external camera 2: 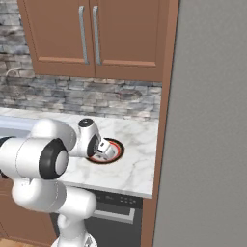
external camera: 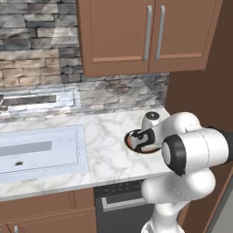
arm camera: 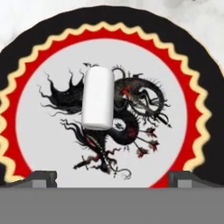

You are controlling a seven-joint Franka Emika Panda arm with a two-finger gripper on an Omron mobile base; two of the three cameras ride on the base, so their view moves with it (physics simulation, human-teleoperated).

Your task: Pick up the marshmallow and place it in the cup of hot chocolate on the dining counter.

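Got my claw [arm camera: 112, 177] spread wide right above the marshmallow [arm camera: 98, 97] lying mid-plate [arm camera: 39, 57]; it looks feather-light and squishy, so I'd pinch gently across its long flat sides.

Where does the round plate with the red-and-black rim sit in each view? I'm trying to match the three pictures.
Left base view: plate right of centre on the marble counter, right of the sink, largely covered by the gripper.
Right base view: plate at centre-left, under the hand.
Hand view: plate spans the frame, the marshmallow lying on its dragon picture.
Shared landmark: the grey-veined marble counter under the plate.
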